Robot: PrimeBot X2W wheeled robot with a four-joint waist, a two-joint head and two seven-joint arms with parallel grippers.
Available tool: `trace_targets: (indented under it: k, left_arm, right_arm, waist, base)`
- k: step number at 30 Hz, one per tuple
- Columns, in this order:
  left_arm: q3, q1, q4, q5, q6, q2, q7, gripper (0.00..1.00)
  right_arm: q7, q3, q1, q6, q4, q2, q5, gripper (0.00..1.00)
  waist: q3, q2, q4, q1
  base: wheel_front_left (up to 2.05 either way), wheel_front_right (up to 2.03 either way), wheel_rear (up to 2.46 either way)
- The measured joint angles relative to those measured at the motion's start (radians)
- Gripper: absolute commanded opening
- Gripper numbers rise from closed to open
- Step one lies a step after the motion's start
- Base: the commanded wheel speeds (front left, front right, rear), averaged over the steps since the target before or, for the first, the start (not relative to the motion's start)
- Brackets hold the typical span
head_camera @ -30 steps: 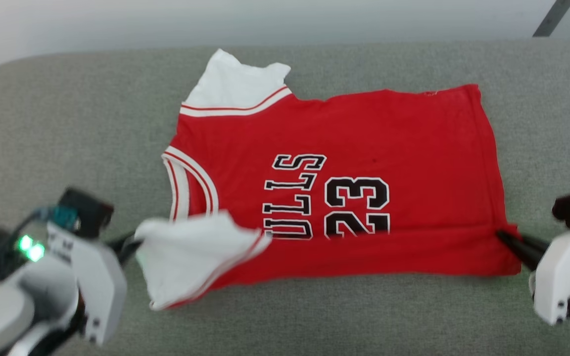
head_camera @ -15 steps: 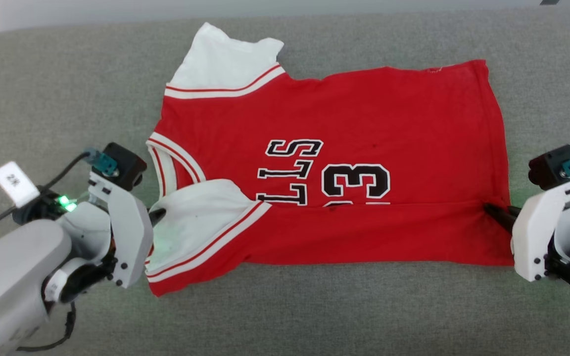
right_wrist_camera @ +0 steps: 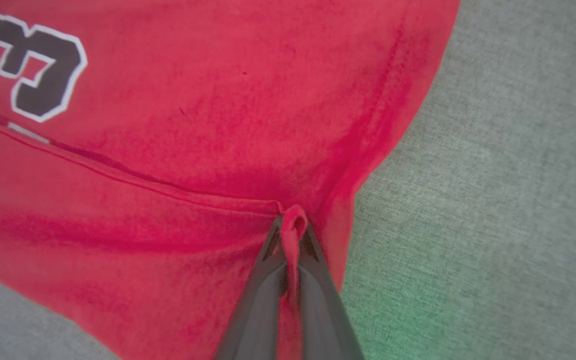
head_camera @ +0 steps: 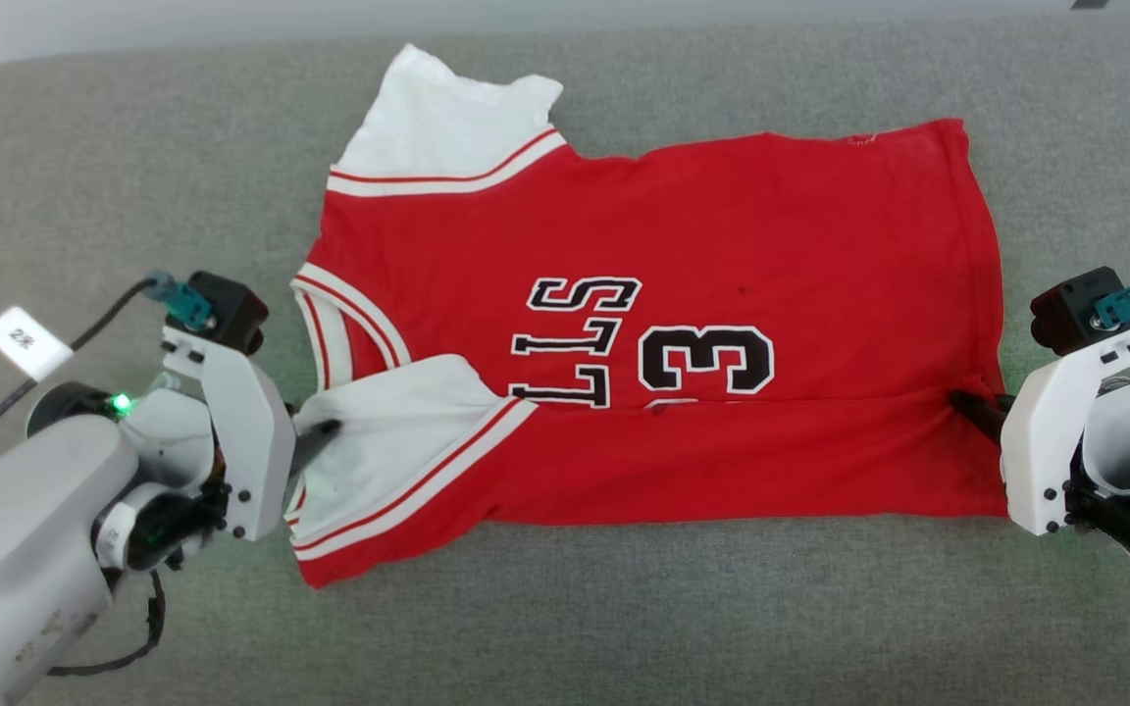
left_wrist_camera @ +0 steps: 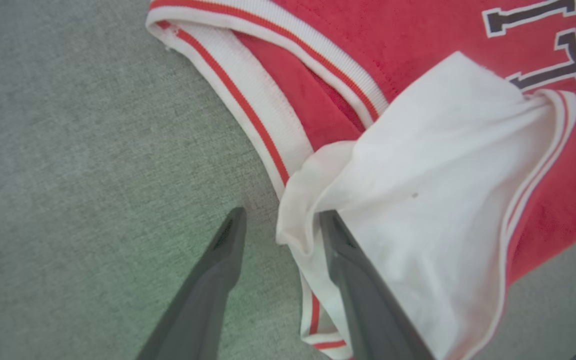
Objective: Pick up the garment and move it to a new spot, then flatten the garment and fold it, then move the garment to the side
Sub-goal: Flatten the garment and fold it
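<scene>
The garment [head_camera: 663,245] is a bright-red jersey with black print and white sleeve panels, spread on a grey cushion, its near strip folded up over the lower print. My left gripper [head_camera: 322,431] is open at the folded-over white sleeve. In the left wrist view the garment's [left_wrist_camera: 433,165] white sleeve edge sags between the parted fingers of that gripper [left_wrist_camera: 278,217], one finger lying over the cloth. My right gripper [head_camera: 962,400] is shut on the garment's right edge at the fold line. The right wrist view shows a pinch of red garment cloth [right_wrist_camera: 193,100] bunched between that gripper's [right_wrist_camera: 292,220] fingers.
The grey fabric cushion [head_camera: 114,196] stretches wide on both sides of the jersey and in front of it. A pale wall strip runs along the far edge. A white tag [head_camera: 24,341] hangs on the left arm's cable.
The near strip of the jersey was carried up and laid over the print. My left gripper has opened and let go of the white sleeve. The right gripper stays shut on the edge.
</scene>
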Motion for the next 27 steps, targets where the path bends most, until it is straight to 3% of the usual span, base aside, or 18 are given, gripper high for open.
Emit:
trace_targets:
  k: [3,4,5,6,11,16,22,27]
  left_arm:
    - [0.013,0.000,0.002,-0.005,0.007,0.000,-0.019,1.00]
    - [0.016,0.000,0.001,-0.006,0.009,0.003,-0.023,1.00]
    - [0.018,0.000,-0.004,-0.006,0.011,0.009,-0.028,1.00]
    - [0.025,0.001,-0.010,-0.009,0.017,0.016,-0.036,1.00]
    - [0.044,0.016,-0.074,-0.014,0.051,0.064,-0.059,1.00]
    - [0.053,0.066,-0.193,-0.039,0.110,0.126,-0.061,1.00]
    - [0.043,0.152,-0.336,-0.073,0.203,0.184,-0.065,1.00]
    - [0.030,0.218,-0.389,-0.090,0.249,0.207,-0.084,1.00]
  right_arm:
    - [-0.001,0.007,-0.009,0.000,0.022,0.004,0.004,0.47]
    - [-0.002,0.009,-0.010,0.000,0.027,0.005,0.006,0.57]
    - [-0.007,0.010,-0.011,0.000,0.031,0.007,0.006,0.82]
    - [-0.013,0.010,-0.012,0.000,0.035,0.009,0.006,1.00]
    - [-0.052,0.001,-0.021,0.000,0.038,0.012,-0.001,1.00]
    - [-0.142,-0.038,-0.020,0.000,0.010,0.013,-0.023,1.00]
    - [-0.290,-0.146,0.014,0.000,-0.054,0.042,-0.100,1.00]
    - [-0.388,-0.242,0.083,0.000,-0.153,0.080,-0.179,1.00]
  waist:
    - [-0.014,0.0000,0.004,0.0000]
    - [-0.019,0.0000,0.006,0.0000]
    - [-0.024,0.0000,0.007,0.0000]
    - [-0.030,0.0000,0.008,0.0000]
    - [-0.057,0.0000,0.015,0.0000]
    - [-0.078,0.0000,0.018,0.0000]
    - [-0.086,0.0000,0.010,0.0000]
    - [-0.082,0.0000,-0.002,0.0000]
  base:
    - [0.00,0.00,0.00]
    - [0.00,0.00,0.00]
    - [0.00,0.00,0.00]
    - [0.00,0.00,0.00]
    - [0.00,0.00,0.00]
    - [0.00,0.00,0.00]
    - [0.00,0.00,0.00]
    - [0.00,0.00,0.00]
